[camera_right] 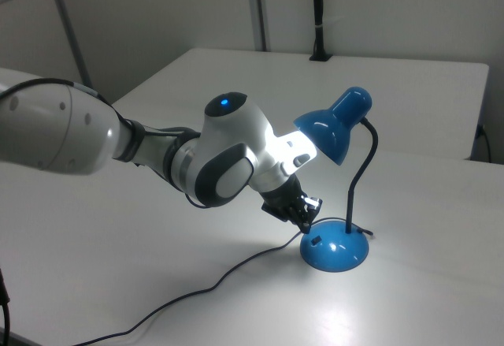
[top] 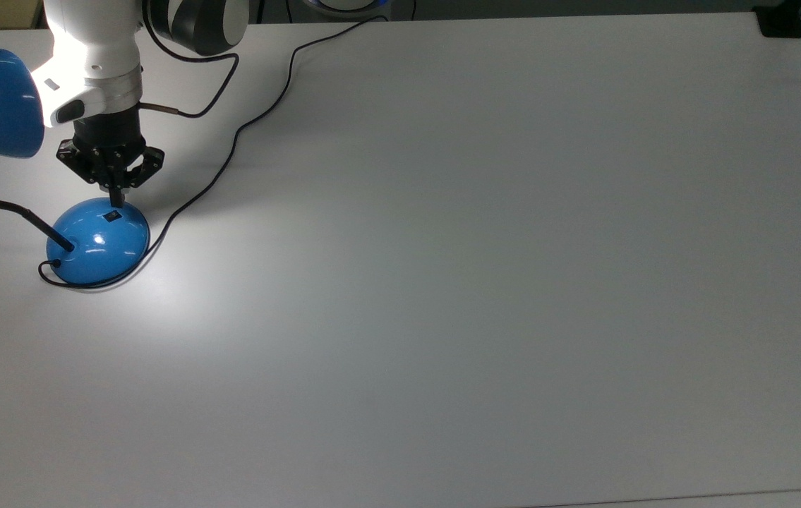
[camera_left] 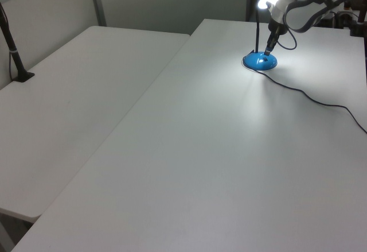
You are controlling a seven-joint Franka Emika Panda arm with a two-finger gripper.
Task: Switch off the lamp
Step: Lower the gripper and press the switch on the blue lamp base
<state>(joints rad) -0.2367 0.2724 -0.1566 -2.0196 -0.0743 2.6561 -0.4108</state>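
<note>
Lamp [top: 97, 243] standing at the top view's far left of the table [top: 485, 282], lit — bright pool of light on the tabletop just beside the dome base. Gripper [top: 116, 197] poised right at the base's upper edge, fingers pinched together into one narrow tip, gripping nothing — presumably so as to poke rather than grasp. Tip just short of the small black switch [top: 113, 216] on the dome, contact not clear. Shade [camera_right: 337, 128] up above the base on the bent neck, arm reaching in beneath. Cord [top: 245, 127] trailing away from the base, clear of the approach.
</note>
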